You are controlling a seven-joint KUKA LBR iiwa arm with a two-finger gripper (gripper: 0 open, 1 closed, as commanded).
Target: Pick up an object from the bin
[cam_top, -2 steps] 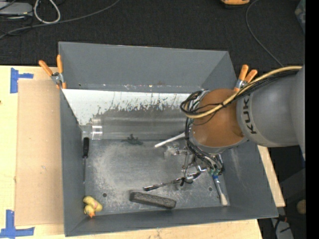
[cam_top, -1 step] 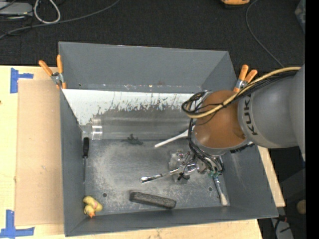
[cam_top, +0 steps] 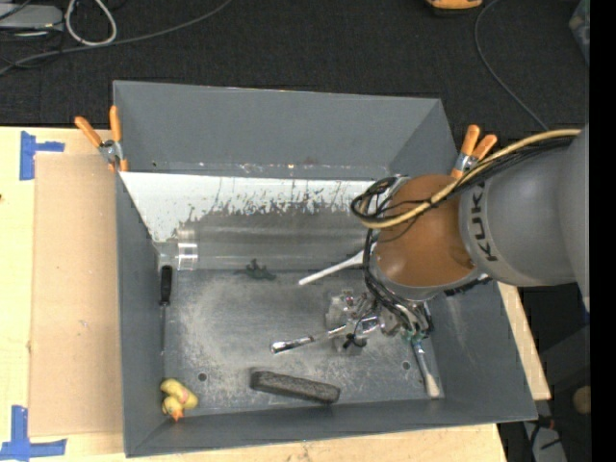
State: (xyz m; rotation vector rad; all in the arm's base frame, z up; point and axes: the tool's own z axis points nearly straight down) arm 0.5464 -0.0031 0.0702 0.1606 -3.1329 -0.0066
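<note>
The pincer (cam_top: 354,333) sits low by a slim, silvery metal piece (cam_top: 292,344).

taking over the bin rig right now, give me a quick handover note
Pincer: low in the bin, right of centre, by the end of a small silver metal tool. Open or shut can't be told, and nothing is seen held.
Other things: dark grey bar at the front, yellow duck in the front-left corner, clear tube along the back, white stick beside the arm.
Done: nothing lifted yet.
Left: grasp one thing and lift it out.
</note>
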